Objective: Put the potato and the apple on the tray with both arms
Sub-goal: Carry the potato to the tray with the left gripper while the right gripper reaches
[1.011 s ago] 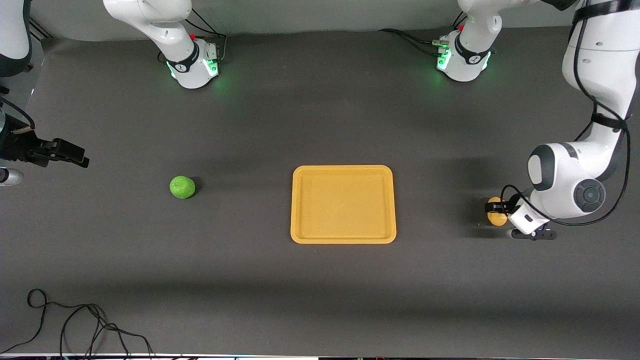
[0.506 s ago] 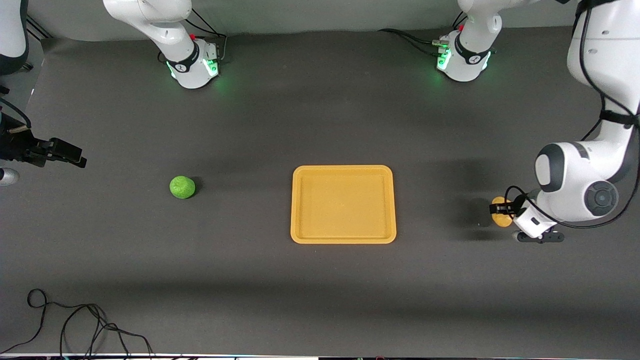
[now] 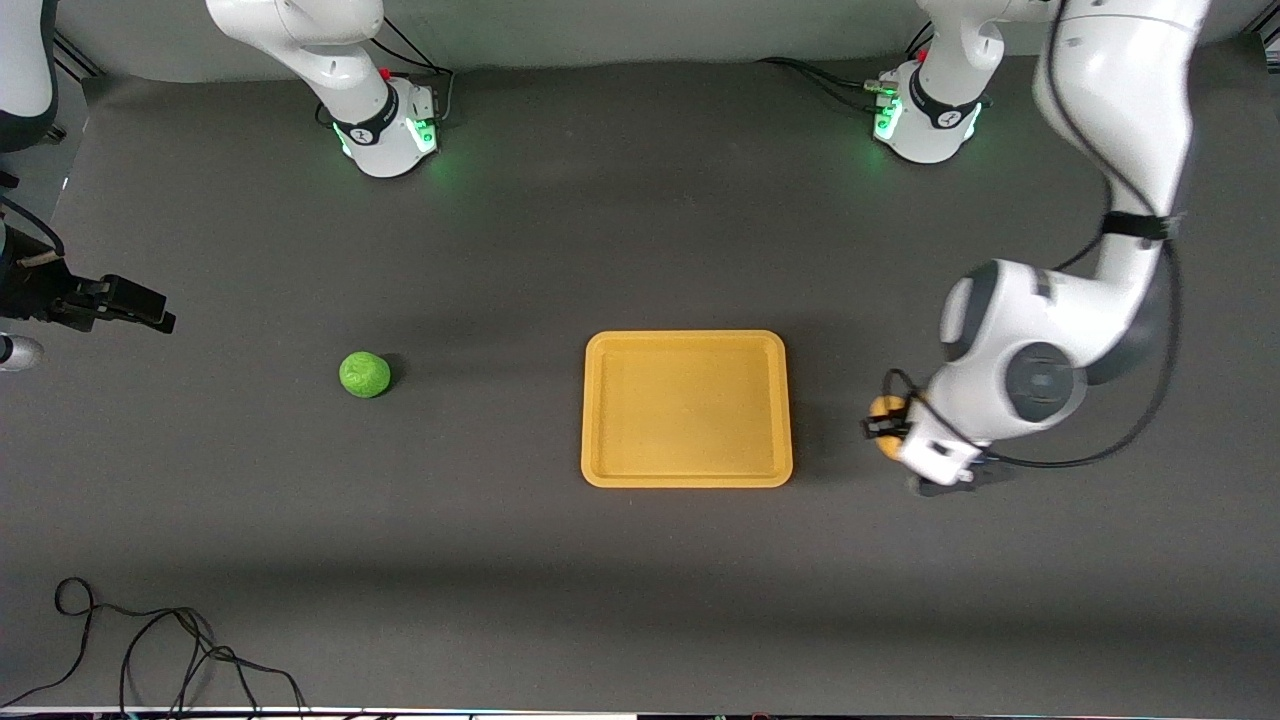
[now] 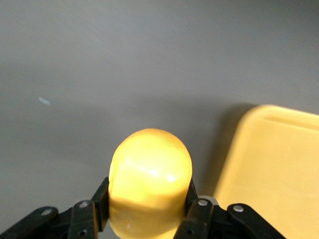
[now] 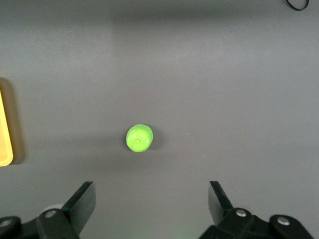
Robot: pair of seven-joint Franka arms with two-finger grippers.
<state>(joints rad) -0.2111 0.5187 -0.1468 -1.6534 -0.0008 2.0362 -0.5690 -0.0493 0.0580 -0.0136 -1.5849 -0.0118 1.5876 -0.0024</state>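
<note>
I can read no writing or brand on anything here; the black bands around my two green-lit bases carry a small white mark too fine to make out.

My left gripper (image 3: 886,428) pinches the potato (image 3: 884,410), one finger pressed against each side. In the front view the potato is a small yellow-tan lump mostly covered by my white wrist, over bare table just beside the tray (image 3: 686,408), on the tray's edge toward my left arm's end. My left wrist view gives more: the potato (image 4: 149,181) fills the gap between my fingers (image 4: 197,209), its rounded top glossy with a highlight, and a corner of the tray (image 4: 271,169) lies close by, its shadow on the dark mat (image 4: 124,64). My left arm comes down from its base in a long bend, the elbow high and the wrist folded back toward the tray.

My right gripper (image 3: 120,300) hangs at the table's edge at my right arm's end, fingers spread wide, waiting. The front view shows only its black body in profile; my right wrist view shows both fingertips (image 5: 82,201) far apart, the apple (image 5: 139,138) resting on the mat between them and farther off, and a sliver of tray (image 5: 5,134). In the front view the apple (image 3: 365,374) sits between my right gripper and the tray, well apart from both. A loose black cable (image 3: 150,650) lies at the table's edge nearest the front camera.
</note>
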